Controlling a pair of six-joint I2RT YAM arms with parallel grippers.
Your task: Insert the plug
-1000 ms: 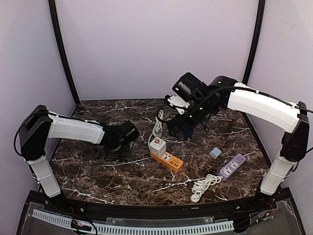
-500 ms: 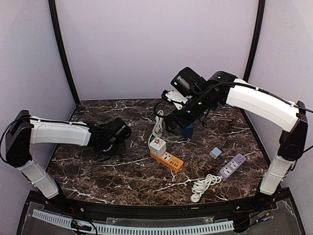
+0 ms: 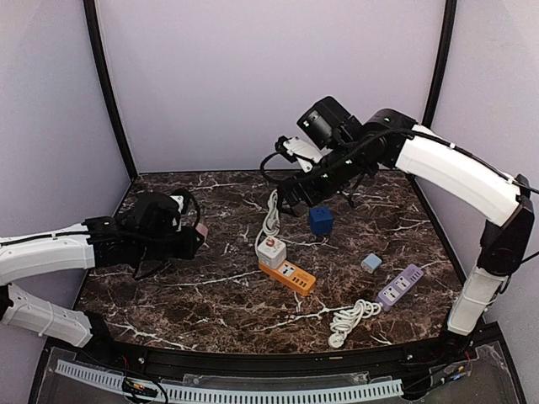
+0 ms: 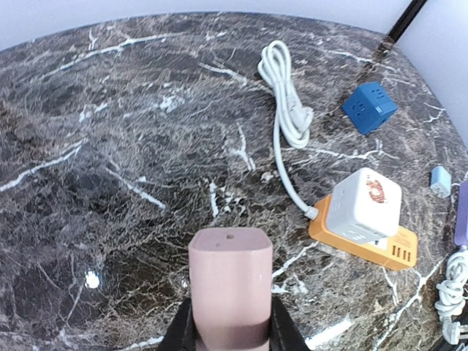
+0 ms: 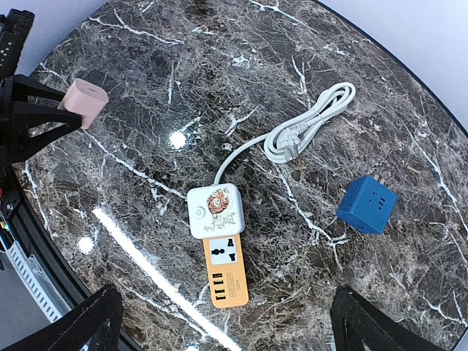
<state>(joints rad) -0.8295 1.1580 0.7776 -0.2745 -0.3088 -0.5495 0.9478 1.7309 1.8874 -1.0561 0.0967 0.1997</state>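
Note:
A pink plug (image 4: 230, 281) stands upright between the black fingers of my left gripper (image 4: 230, 330), which is shut on it above the left part of the table. The top view shows this plug (image 3: 201, 229) at the gripper's tip, and the right wrist view has it (image 5: 84, 103) at far left. To its right lies an orange power strip (image 3: 292, 277) (image 4: 365, 247) (image 5: 225, 274), a white cube adapter (image 3: 270, 251) (image 5: 215, 210) sitting on its far-left end. My right gripper (image 3: 296, 192) hangs open high over the strip, its fingertips (image 5: 88, 322) wide apart.
A blue cube socket (image 3: 320, 220) (image 5: 367, 204) sits behind the strip, beside a bundled white cord (image 3: 270, 217) (image 4: 287, 106). At right lie a small light-blue adapter (image 3: 370, 263), a purple strip (image 3: 399, 286) and its coiled cord (image 3: 349, 320).
My left arm has drawn back to the left and raised the pink plug off the table. My right gripper has risen away from the blue cube, which stays on the table.

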